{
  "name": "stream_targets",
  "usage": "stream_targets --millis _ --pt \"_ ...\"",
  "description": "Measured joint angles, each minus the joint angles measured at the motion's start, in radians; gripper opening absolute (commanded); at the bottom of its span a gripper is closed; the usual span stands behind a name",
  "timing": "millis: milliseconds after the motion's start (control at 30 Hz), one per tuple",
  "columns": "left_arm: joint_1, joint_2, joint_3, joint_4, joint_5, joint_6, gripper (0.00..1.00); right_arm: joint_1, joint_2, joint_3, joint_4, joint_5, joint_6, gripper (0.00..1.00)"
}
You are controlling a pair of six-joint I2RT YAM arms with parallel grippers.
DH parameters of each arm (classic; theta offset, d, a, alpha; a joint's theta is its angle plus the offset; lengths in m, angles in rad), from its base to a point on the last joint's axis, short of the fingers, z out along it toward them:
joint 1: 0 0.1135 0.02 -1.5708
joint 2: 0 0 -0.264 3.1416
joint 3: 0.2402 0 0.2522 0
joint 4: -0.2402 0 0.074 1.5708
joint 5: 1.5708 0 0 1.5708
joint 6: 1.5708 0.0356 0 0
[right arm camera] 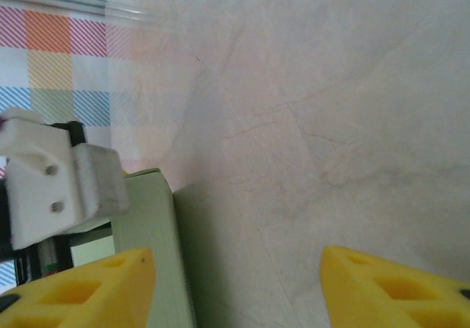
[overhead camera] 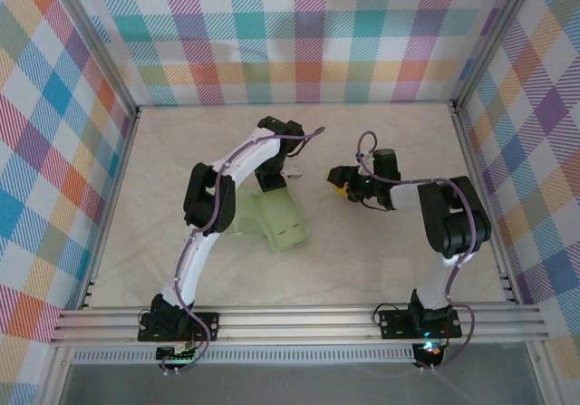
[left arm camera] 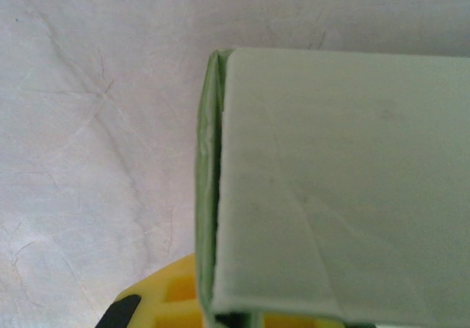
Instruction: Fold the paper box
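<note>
Top external view puts the paper box (overhead camera: 276, 219) on the table (overhead camera: 381, 269) left of centre, lying partly under the left arm's forearm, with its far end up by the left gripper (overhead camera: 288, 175). It looks like a part-formed shell and not a closed box: some panels stand up from the table while others spread flat. In the left wrist view, one pale green panel is folded over a second layer along a sharp crease, with a narrow dark gap between the two. By that reading, the first folds are in, while the closing of the remaining flaps and the squaring of the shape are left to do.

From its base the left arm arches forward in a long curve and bends down at the wrist over the card's far end. Its fingers (left arm camera: 165, 302) are clenched, and the card's edge runs down into them, so they appear to pinch the folded panel. The right arm is doubled back at the elbow, its forearm reaching left and low across the table. The right gripper (right arm camera: 236, 258) has its fingers spread apart, grasping nothing, just beside the card's edge.
</note>
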Motion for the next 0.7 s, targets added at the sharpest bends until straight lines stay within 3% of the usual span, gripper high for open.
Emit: stream_targets --millis 167,433,533,700 --pt "-0.009 0.020 0.029 -0.021 -0.022 -0.007 0.00 0.056 0.060 0.000 0.083 -0.006 0.086 0.57" --pt "-0.024 0.056 0.055 -0.126 -0.099 -0.007 0.00 0.074 0.060 0.000 0.122 -0.006 0.095 0.58" --pt "-0.024 0.056 0.055 -0.138 -0.101 -0.007 0.12 0.074 0.060 0.000 0.130 -0.006 0.096 0.58" --pt "-0.024 0.056 0.055 -0.131 -0.093 -0.007 0.22 0.074 0.060 -0.006 0.136 -0.006 0.098 0.58"
